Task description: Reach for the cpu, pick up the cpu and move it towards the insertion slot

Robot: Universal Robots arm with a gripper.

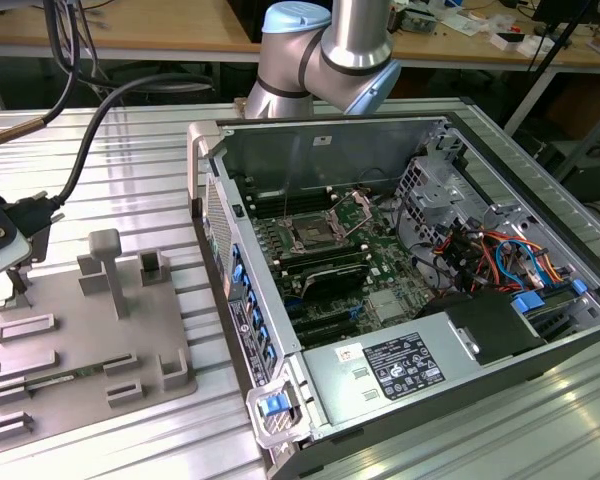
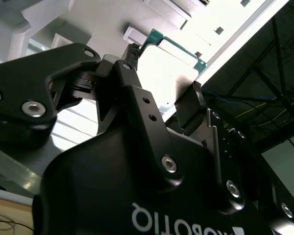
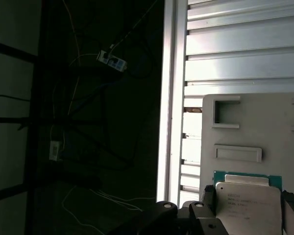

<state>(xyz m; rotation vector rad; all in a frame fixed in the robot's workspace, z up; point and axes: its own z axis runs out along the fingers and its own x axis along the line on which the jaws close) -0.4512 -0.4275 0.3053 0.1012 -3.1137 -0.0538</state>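
Evidently pick-up step: gripper about half open on the cpu, chip between its fingers at the grey tray; insertion slot lies well apart from the gripper, so the carry likely calls for a level, steady hold.

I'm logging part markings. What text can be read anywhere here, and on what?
Nothing reads clearly enough to quote.
cpu lid: faint printed lines, too small.
Black label on the power supply: too small.
White sticker beside it: too small.
gripper body: maker's lettering, upside down, cut off.
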